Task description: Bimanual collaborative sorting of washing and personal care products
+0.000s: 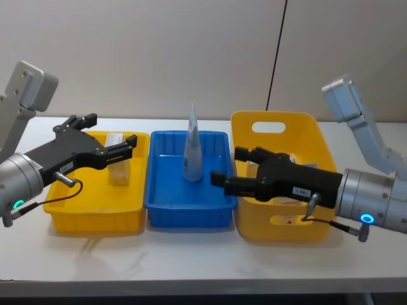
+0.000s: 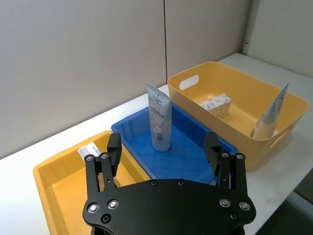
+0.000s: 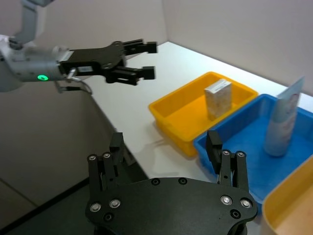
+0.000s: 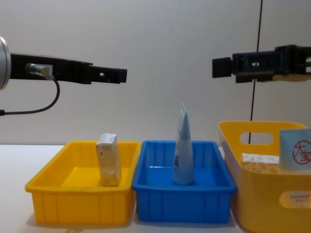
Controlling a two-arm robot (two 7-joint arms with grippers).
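A beige carton (image 1: 118, 166) stands upright in the left yellow tray (image 1: 95, 217). A pale blue tube (image 1: 193, 151) stands cap-down in the blue tray (image 1: 191, 215). The left wrist view shows another carton (image 2: 215, 104) lying in the yellow basket (image 2: 230, 81), with a second tube (image 2: 269, 117) leaning on its wall. My left gripper (image 1: 114, 130) hovers open and empty high above the left tray. My right gripper (image 1: 227, 166) is open and empty too, held high over the edge between the blue tray and the basket. In the chest view both grippers (image 4: 119, 74) (image 4: 221, 67) stay well above the products.
The three containers sit side by side on a white table (image 1: 191, 260) against a grey wall. The basket (image 1: 280, 229) has taller walls with handle cut-outs. Bare table lies in front of the containers and at the far left.
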